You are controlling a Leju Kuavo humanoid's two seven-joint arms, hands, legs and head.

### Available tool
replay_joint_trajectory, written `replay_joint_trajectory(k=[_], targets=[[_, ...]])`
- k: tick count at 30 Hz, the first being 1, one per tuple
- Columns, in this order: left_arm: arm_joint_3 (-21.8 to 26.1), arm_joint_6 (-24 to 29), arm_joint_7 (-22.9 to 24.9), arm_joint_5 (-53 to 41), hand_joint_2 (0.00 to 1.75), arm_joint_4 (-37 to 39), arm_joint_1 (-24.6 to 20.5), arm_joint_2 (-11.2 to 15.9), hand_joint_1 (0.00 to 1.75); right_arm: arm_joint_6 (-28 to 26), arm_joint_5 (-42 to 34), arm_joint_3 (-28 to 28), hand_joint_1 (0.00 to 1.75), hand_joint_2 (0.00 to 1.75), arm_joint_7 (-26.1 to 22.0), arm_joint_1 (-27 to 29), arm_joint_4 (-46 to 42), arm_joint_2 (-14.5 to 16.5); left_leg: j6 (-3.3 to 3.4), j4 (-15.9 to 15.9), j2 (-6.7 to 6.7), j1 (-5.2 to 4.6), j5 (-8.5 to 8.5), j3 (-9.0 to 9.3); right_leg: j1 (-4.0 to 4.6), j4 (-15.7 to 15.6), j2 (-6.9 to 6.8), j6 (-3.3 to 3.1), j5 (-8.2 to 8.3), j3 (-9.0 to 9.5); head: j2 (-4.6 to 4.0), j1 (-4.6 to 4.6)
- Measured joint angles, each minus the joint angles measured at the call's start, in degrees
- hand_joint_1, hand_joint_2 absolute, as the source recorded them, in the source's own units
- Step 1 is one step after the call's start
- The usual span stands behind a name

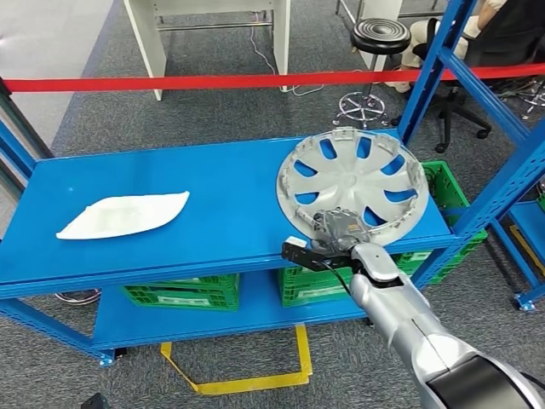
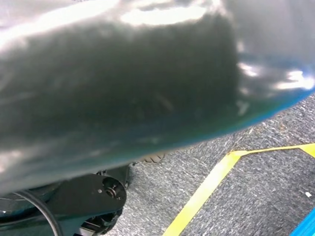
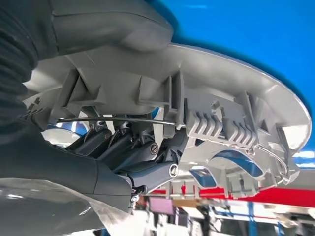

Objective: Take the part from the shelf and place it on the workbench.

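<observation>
A silver hubcap (image 1: 352, 175) lies tilted at the right end of the blue shelf's top board (image 1: 212, 196), its near rim raised. My right hand (image 1: 334, 232) grips that near rim from the front edge of the shelf. In the right wrist view the thick grey thumb (image 3: 111, 24) lies on one face of the hubcap (image 3: 237, 113) and the dark fingers (image 3: 122, 157) curl against its ribbed inner side. A flat white part (image 1: 125, 213) rests on the board's left half. A blurred grey mass (image 2: 111, 88) fills the left wrist view, so my left hand's state is unclear.
Green crates (image 1: 183, 292) stand on the lower shelf board, and another (image 1: 450, 187) shows to the right of the hubcap. Blue uprights (image 1: 507, 183) rise at the right. Red barrier tape (image 1: 192, 83) runs behind the shelf, with a black stool (image 1: 379, 38) and a seated person (image 1: 501, 25) beyond. Yellow tape (image 1: 257, 379) marks the carpet.
</observation>
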Motion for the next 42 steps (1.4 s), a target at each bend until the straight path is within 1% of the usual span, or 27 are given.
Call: replay_joint_trajectory(k=[5,14,19,22,26,30,35,42], targets=[[0.04,0.01,0.00,0.01,0.00,0.00,0.02,-0.10,0.00,-2.58,2.96,1.94,1.75,1.75,0.91,0.42,-1.59,-0.04,0.00,0.02,-0.01,0.00,0.10,-0.23,0.00,0.02,-0.02,-0.01,0.08,0.11,0.00,0.01],[0.14,0.60,0.02,-0.05,0.00,0.00,0.57,-0.67,0.00,-13.28,12.14,5.24,1.75,1.75,5.43,4.15,-5.44,-0.03,0.00,0.02,-0.01,-0.01,0.10,-0.75,0.02,0.06,-0.03,-0.01,0.08,-0.41,0.00,0.00],[0.17,0.93,-0.24,-0.08,0.00,0.00,1.10,-0.97,0.00,-21.01,18.76,5.76,1.75,1.75,6.57,7.76,-10.36,0.02,0.00,0.01,-0.02,-0.01,0.10,-0.98,0.02,0.06,-0.03,-0.01,0.06,-0.65,0.00,0.00],[0.16,1.07,-1.52,-0.54,0.00,0.00,1.24,-1.08,0.00,-22.51,21.47,5.66,1.75,1.75,5.69,10.24,-14.52,0.03,0.00,0.01,-0.02,0.00,0.09,-1.02,0.02,0.06,-0.05,-0.01,0.04,-0.71,0.00,0.00],[0.10,1.05,-2.74,-1.11,0.00,0.00,1.31,-1.09,0.00,-22.74,22.96,5.08,1.75,1.75,4.52,14.03,-19.84,-0.01,0.00,0.01,-0.02,0.00,0.08,-1.11,0.02,0.06,-0.04,0.00,0.03,-0.78,0.00,-0.01],[-0.10,1.68,-4.38,-1.83,1.75,0.00,1.38,-1.14,0.00,-22.76,22.57,4.00,1.75,1.75,2.18,16.61,-24.22,-0.10,0.00,0.01,-0.02,0.00,0.09,-1.12,0.02,0.05,-0.06,0.00,0.03,-0.79,0.00,0.00],[-1.19,2.32,-5.76,-3.10,1.75,0.00,1.53,-1.26,0.00,-22.81,21.75,2.03,1.75,1.75,-1.76,22.11,-32.64,-0.30,0.00,0.01,-0.02,-0.01,0.08,-1.14,0.00,0.05,-0.04,0.00,0.03,-0.80,0.00,0.00],[-2.03,3.61,-4.18,-3.80,1.75,0.00,1.51,-1.51,0.00,-22.85,17.72,0.79,1.75,1.75,-6.25,27.60,-41.43,-0.33,0.00,0.01,-0.02,-0.01,0.08,-1.18,0.01,0.04,-0.06,0.00,0.03,-0.85,0.00,-0.01]])
